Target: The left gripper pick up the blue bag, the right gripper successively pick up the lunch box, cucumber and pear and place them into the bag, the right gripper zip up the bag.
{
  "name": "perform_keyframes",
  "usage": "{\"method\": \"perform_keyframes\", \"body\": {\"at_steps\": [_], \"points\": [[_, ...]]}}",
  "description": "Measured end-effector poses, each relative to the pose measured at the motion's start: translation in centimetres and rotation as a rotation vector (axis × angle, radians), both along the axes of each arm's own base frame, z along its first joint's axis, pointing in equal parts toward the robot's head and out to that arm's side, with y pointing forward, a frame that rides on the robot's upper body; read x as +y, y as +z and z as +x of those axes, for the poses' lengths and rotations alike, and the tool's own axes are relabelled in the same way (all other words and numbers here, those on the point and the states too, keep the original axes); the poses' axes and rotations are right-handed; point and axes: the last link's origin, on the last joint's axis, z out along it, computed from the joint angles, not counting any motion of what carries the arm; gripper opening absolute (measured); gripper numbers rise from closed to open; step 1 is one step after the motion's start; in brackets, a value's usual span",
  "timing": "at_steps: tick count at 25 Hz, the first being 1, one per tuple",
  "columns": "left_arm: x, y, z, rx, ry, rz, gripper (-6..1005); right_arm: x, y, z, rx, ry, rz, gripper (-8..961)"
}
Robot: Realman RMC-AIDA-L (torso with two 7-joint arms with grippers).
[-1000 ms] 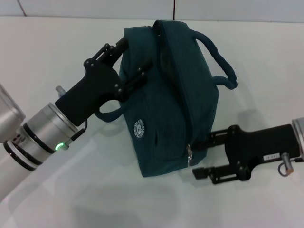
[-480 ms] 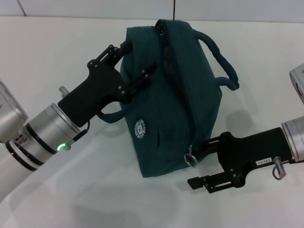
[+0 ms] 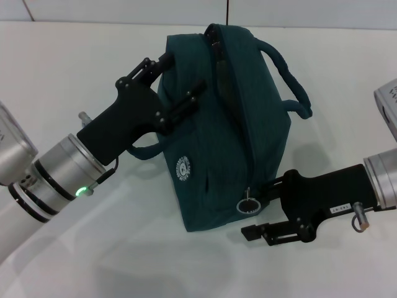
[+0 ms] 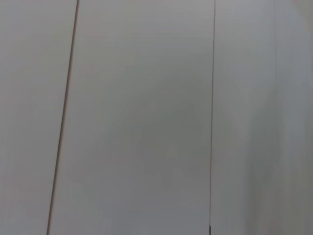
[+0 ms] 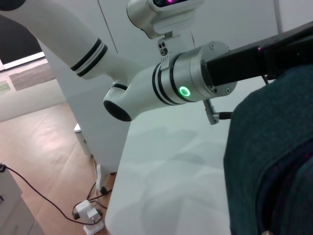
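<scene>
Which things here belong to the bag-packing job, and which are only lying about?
Belong to the job:
- blue bag
- ring pull of its zip
- left gripper, at the bag's side
- right gripper, at the ring pull

Only lying about:
- nothing else on the white table

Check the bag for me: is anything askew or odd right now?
The blue bag leans, its top tipped toward the far edge, held at one end by the left gripper. The right gripper sits open at the zip's ring pull, which hangs free. No spill or damage shows.
</scene>
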Motion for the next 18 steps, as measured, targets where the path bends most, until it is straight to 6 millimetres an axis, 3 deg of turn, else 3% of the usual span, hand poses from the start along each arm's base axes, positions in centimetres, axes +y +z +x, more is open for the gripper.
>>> {"method": "perform_keyframes", "body": {"at_steps": [3,8,11,18], "points": [[0.0,0.0,0.0,0.000,0.001,0.000,739,0.2,0.0,0.1,-0.005,0.001,0.013,632],[0.0,0.0,0.0,0.000,-0.002,0.001,739,0.5,0.1,0.1,-0.006,0.041,0.042,455],[0.0,0.1,0.2,-0.005,-0.010,0.003,738,0.5,0.3,-0.1,-0.001,0.087,0.054,233],[-0.8,0.6,0.3,-0.042,-0.041,0.017,738,0.3,1.2,-0.5,0.023,0.205,0.072,38]]}}
